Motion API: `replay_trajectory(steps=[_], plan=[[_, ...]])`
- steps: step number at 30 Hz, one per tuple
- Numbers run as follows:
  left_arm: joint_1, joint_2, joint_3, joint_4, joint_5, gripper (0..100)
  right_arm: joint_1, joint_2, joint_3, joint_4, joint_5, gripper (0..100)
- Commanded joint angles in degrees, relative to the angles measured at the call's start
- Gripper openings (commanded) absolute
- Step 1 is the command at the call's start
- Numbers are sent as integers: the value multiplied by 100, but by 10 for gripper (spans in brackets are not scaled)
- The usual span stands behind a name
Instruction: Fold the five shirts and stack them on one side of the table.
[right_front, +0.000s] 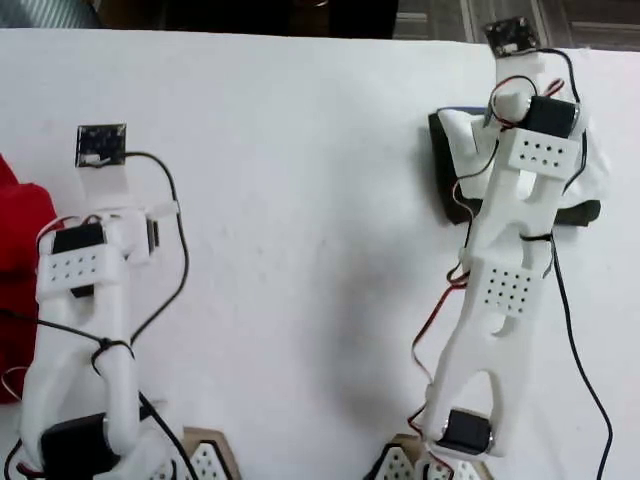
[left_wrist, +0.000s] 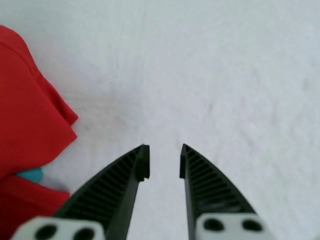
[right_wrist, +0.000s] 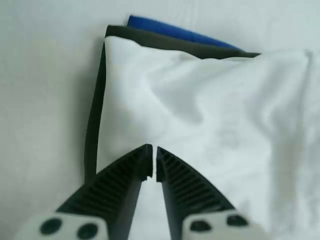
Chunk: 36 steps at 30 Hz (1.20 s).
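- Three folded shirts are lying in a stack near the far right corner of the tabletop: a white shirt is sitting on top, a black shirt is showing as a dark border under it, and a blue shirt is peeking out at the stack's far side.
- One side of the white shirt is spreading rumpled and loose past the black one, toward the right edge of the tabletop.
- One red shirt is lying unfolded and bunched at the left edge of the tabletop, well apart from the stack, and part of it is running off that edge.
- A small patch of teal cloth is showing from under the red shirt's hem.
- The right end effector is hovering right over the white shirt, clenched down to a thin slit; whether any cloth is being pinched I cannot tell.
- The right arm is stretching from the near edge out over the stack.
- The left end effector is standing released, its jaws apart with bare tabletop showing between them, just beside the red shirt and not touching it.
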Motion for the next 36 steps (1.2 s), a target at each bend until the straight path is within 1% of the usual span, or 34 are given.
replay_trajectory(steps=[1,6,10,13,17,22,25,28,31,33,36], plan=[[-35,-237,-66,-79,-53,124,101,-171,-62,171,193,19],[-35,-237,-57,-79,-53,124,154,-233,897,171,563,19],[-35,-237,-66,-79,-53,124,180,-198,1609,163,598,19],[-35,-237,-66,-79,-53,124,180,-242,1679,154,598,19],[-35,-229,-48,-79,-35,124,145,-462,1108,145,580,19],[-35,-229,-40,-79,-44,124,259,-673,-255,-4,536,19],[-35,-237,-31,-70,-53,124,541,-629,-70,-884,273,19],[-35,-237,-31,-35,-53,124,857,-268,440,-2325,62,19],[-35,-237,-31,-26,-53,124,1007,295,747,-3670,35,19],[-35,-237,-31,-26,-53,124,1033,646,765,-4233,35,19],[-35,-237,-48,44,-53,124,1024,1077,765,-4690,35,19]])
